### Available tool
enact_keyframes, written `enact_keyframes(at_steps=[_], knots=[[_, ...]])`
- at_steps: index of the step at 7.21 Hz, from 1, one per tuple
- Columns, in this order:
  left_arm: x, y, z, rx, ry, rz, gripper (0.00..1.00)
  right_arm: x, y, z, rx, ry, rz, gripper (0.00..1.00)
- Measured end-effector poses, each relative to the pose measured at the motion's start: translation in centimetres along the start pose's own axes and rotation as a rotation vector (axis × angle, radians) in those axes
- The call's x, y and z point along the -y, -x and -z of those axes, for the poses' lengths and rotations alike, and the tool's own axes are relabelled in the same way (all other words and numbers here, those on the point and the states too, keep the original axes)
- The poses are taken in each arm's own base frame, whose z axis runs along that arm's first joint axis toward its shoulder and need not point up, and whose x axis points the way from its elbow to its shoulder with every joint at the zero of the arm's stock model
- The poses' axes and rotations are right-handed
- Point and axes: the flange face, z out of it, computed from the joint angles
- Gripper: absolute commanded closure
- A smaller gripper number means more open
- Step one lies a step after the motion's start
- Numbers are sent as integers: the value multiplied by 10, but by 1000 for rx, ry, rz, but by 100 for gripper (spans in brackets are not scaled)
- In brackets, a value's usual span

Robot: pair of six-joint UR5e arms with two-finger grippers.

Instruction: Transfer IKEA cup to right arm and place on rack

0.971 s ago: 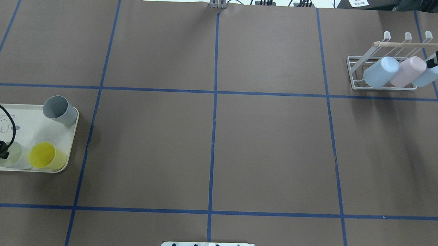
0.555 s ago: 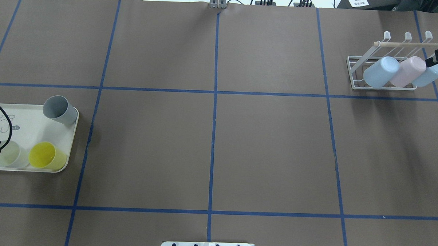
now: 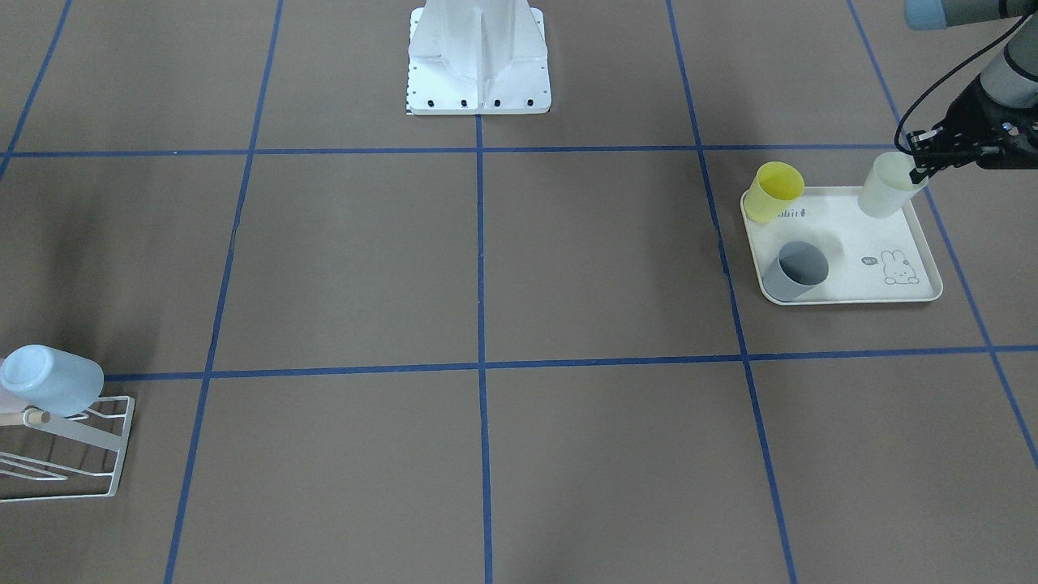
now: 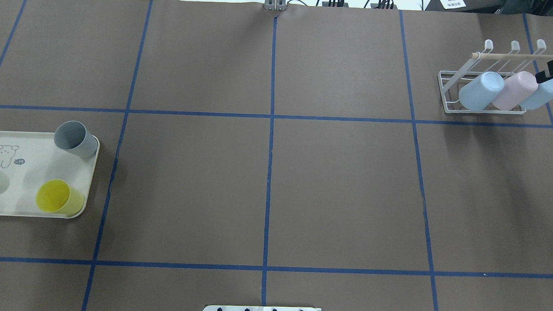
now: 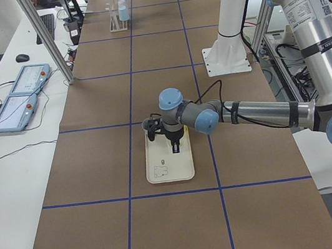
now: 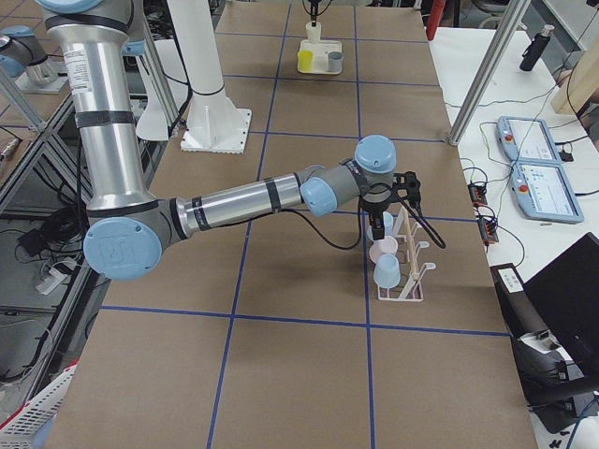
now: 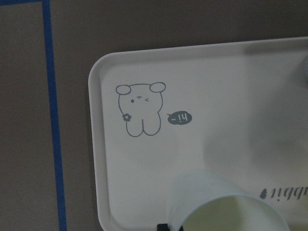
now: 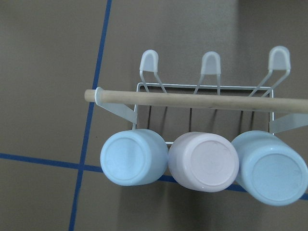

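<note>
left pincer (image 3: 919,166) clamps the rim of the pale cup (image 3: 885,186) at the edge of the tray (image 3: 851,237); right pincer (image 4: 549,75) over the rack (image 8: 192,99), grip cannot be told.

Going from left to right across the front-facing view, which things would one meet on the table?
Blue cup → robot base → yellow cup → pale cup.

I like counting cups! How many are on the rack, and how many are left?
Three sit on the rack: two light blue cups, one pink cup. The left gripper pinches the pale green cup by its rim, over the rabbit tray; passing it across comes next. The gray cup and yellow cup wait on the tray.
</note>
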Motion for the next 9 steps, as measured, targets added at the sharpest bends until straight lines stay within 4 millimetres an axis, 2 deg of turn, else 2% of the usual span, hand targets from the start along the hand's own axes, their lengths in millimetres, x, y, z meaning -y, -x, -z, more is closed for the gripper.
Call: enact_keyframes(at_steps=[1,3,5,6,8,9], knots=[[12,-25,16,-58,-20,44,100,-3,17,-2,11,3,-25,2],[42,-94,57,-201,-57,116,100,-13,77,-7,52,17,-82,2],[69,-187,110,-380,-35,279,100,-19,149,-6,112,29,-130,2],[75,-240,128,-447,-4,332,100,-21,189,2,152,30,-166,2],[66,-348,148,-551,46,398,100,-34,270,22,285,21,-239,2],[56,-381,152,-616,64,415,100,-49,301,21,397,23,-287,2]])
